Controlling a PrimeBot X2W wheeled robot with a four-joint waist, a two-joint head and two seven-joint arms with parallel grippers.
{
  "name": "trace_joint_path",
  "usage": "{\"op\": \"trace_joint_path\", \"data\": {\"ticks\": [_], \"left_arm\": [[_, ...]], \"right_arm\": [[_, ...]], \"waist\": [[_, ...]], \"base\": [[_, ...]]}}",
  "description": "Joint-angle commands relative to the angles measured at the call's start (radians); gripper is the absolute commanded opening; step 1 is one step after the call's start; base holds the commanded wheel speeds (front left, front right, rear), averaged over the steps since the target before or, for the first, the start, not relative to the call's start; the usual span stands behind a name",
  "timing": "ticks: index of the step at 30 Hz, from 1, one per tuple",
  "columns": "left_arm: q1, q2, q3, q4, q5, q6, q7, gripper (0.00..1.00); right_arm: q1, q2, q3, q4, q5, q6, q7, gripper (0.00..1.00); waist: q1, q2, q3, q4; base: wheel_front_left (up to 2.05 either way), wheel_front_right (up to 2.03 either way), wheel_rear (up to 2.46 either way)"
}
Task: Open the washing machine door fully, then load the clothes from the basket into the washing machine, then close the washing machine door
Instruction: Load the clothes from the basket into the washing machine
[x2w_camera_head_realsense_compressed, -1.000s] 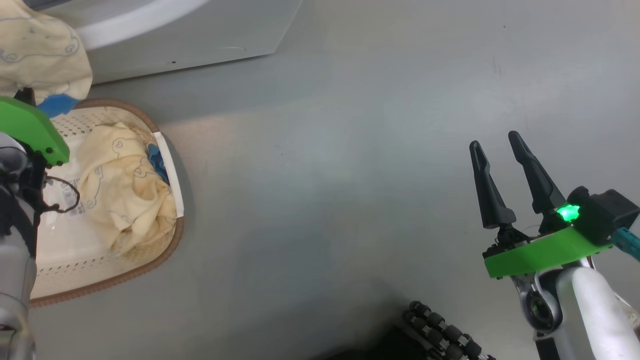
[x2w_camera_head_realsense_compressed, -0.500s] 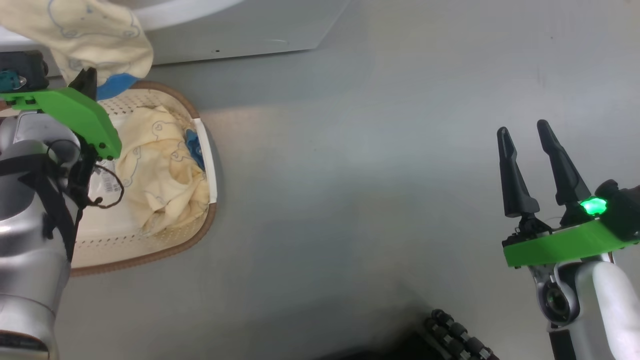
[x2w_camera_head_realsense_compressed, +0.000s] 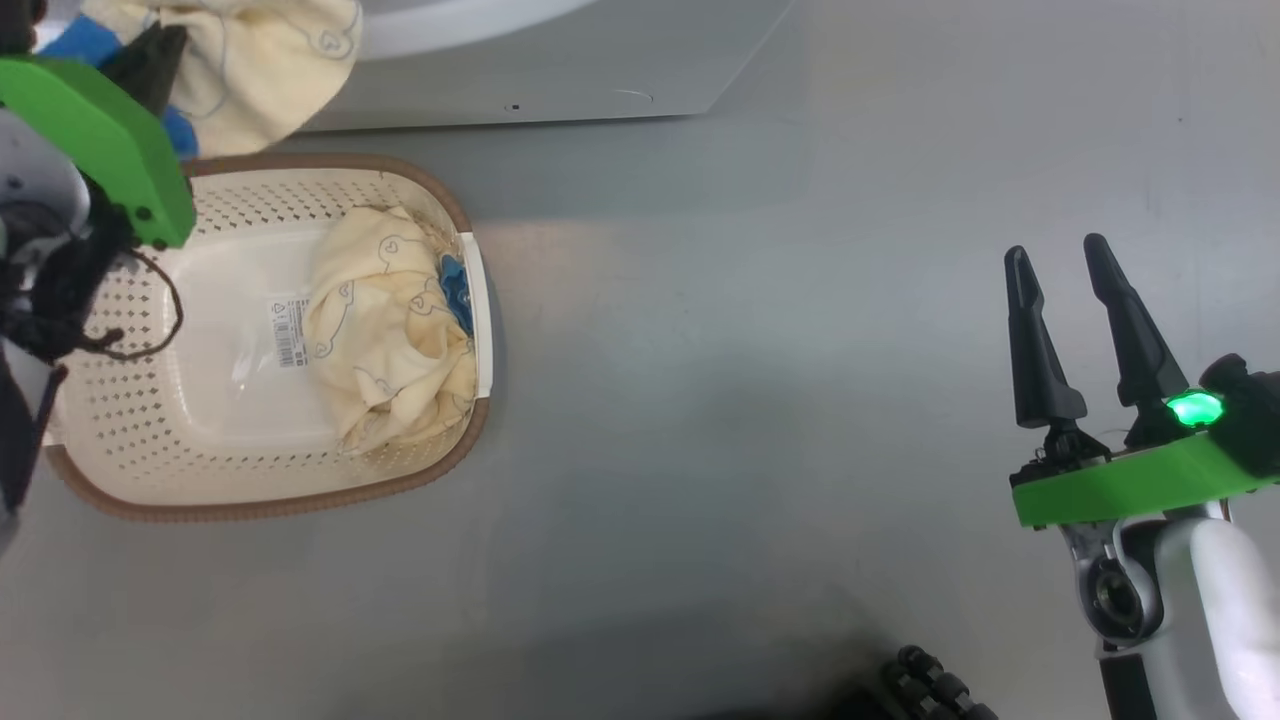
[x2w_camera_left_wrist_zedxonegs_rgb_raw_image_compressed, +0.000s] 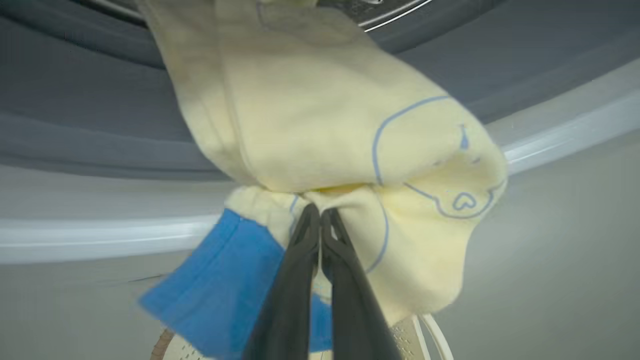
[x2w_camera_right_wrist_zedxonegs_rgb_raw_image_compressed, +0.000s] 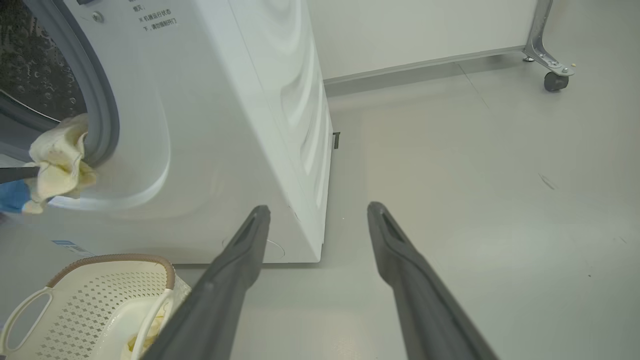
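Observation:
My left gripper (x2w_camera_left_wrist_zedxonegs_rgb_raw_image_compressed: 320, 212) is shut on a cream-yellow garment (x2w_camera_left_wrist_zedxonegs_rgb_raw_image_compressed: 325, 125) with a blue patch (x2w_camera_left_wrist_zedxonegs_rgb_raw_image_compressed: 225, 295). It holds the garment up against the grey gasket (x2w_camera_right_wrist_zedxonegs_rgb_raw_image_compressed: 102, 115) at the mouth of the washing machine (x2w_camera_right_wrist_zedxonegs_rgb_raw_image_compressed: 225, 125). From the head, the held garment (x2w_camera_head_realsense_compressed: 270, 60) hangs at the top left, above the basket (x2w_camera_head_realsense_compressed: 270, 505). More clothes (x2w_camera_head_realsense_compressed: 385, 325) lie bunched at the basket's right end. My right gripper (x2w_camera_head_realsense_compressed: 1055, 248) hovers open over bare floor, far right of the basket, with nothing between its fingers. The washing machine door is out of view.
The basket's white handle (x2w_camera_right_wrist_zedxonegs_rgb_raw_image_compressed: 25, 310) and brown rim (x2w_camera_right_wrist_zedxonegs_rgb_raw_image_compressed: 100, 260) stand on the floor right before the machine's front. A metal leg on a caster (x2w_camera_right_wrist_zedxonegs_rgb_raw_image_compressed: 550, 75) stands by the far wall. A black ribbed cable chain (x2w_camera_head_realsense_compressed: 930, 685) lies near the head view's bottom edge.
The head camera has swung, so the basket sits further right in the picture. My left gripper has carried the garment up from over the basket to the machine's opening. The right gripper stays open.

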Motion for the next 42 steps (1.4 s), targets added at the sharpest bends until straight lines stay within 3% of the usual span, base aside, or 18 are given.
{"op": "trace_joint_path", "data": {"ticks": [1, 9, 13, 17, 22, 35, 36, 37, 38, 42], "left_arm": [[-0.033, 0.064, 0.047, -0.065, -0.018, 0.002, 0.027, 0.00], [-0.135, 0.193, 0.092, -0.298, -0.044, 0.072, 0.280, 0.00], [-0.206, 0.231, 0.106, -0.321, -0.038, 0.095, 0.355, 0.00], [-0.286, 0.266, 0.117, -0.287, 0.001, 0.116, 0.366, 0.00], [-0.342, 0.278, 0.125, -0.229, 0.040, 0.118, 0.306, 0.00], [-0.543, 0.218, 0.189, 0.028, 0.159, 0.204, -0.157, 0.00], [-0.551, 0.216, 0.180, 0.050, 0.172, 0.201, -0.181, 0.07], [-0.558, 0.209, 0.180, 0.074, 0.172, 0.201, -0.198, 0.42], [-0.564, 0.201, 0.181, 0.097, 0.169, 0.200, -0.212, 1.00], [-0.579, 0.178, 0.173, 0.168, 0.166, 0.187, -0.257, 1.00]], "right_arm": [[-0.002, -0.014, 0.022, -0.019, 0.008, 0.010, -0.009, 1.00], [-0.043, -0.014, 0.054, -0.016, 0.063, 0.010, -0.009, 1.00], [-0.059, -0.014, 0.069, -0.010, 0.098, 0.010, -0.009, 1.00], [-0.075, -0.014, 0.091, -0.006, 0.134, 0.010, -0.009, 1.00], [-0.083, -0.014, 0.113, -0.001, 0.157, 0.010, -0.009, 1.00], [-0.079, -0.014, 0.148, 0.004, 0.199, 0.010, -0.010, 1.00], [-0.078, -0.014, 0.147, 0.004, 0.199, 0.010, -0.010, 1.00], [-0.078, -0.014, 0.147, 0.005, 0.199, 0.010, -0.010, 1.00], [-0.077, -0.014, 0.146, 0.005, 0.199, 0.010, -0.010, 1.00], [-0.073, -0.014, 0.137, 0.004, 0.194, 0.010, -0.010, 1.00]], "waist": [[-0.0001, -0.0001, 0.003, -0.003], [-0.0001, -0.0001, 0.054, -0.064], [-0.0001, -0.0001, 0.090, -0.115], [-0.0001, -0.0001, 0.128, -0.180], [-0.0001, -0.0001, 0.146, -0.223], [-0.0001, -0.0001, 0.186, -0.293], [-0.0001, -0.0001, 0.185, -0.293], [-0.0001, -0.0001, 0.184, -0.293], [-0.0001, -0.0001, 0.182, -0.292], [-0.0001, -0.0001, 0.176, -0.281]], "base": [[0.00, 0.00, 0.00], [0.00, 0.00, 0.00], [0.00, 0.00, 0.00], [0.00, 0.00, 0.00], [0.00, 0.00, 0.00], [0.00, 0.00, 0.00], [0.00, 0.00, 0.00], [0.00, 0.00, 0.00], [0.00, 0.00, 0.00], [0.00, 0.00, 0.00]]}}
